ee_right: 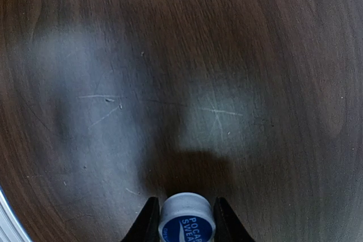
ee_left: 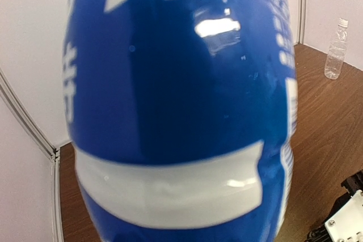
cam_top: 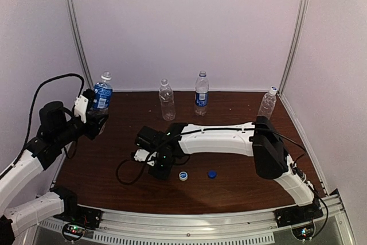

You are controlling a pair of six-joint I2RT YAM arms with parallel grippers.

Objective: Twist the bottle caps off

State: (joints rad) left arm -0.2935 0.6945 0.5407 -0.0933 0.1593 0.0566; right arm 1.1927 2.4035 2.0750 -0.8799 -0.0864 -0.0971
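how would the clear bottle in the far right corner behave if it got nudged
The clear bottle looks empty, so it is probably light and would slide easily. It stands upright, tall and narrow on the table, so a push near its cap would likely topple it.

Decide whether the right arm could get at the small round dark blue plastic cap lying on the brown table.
Probably yes. The dark blue cap lies in the open, close to the right gripper, with nothing over it. But that gripper is closed on a white-and-blue cap, which it must release first.
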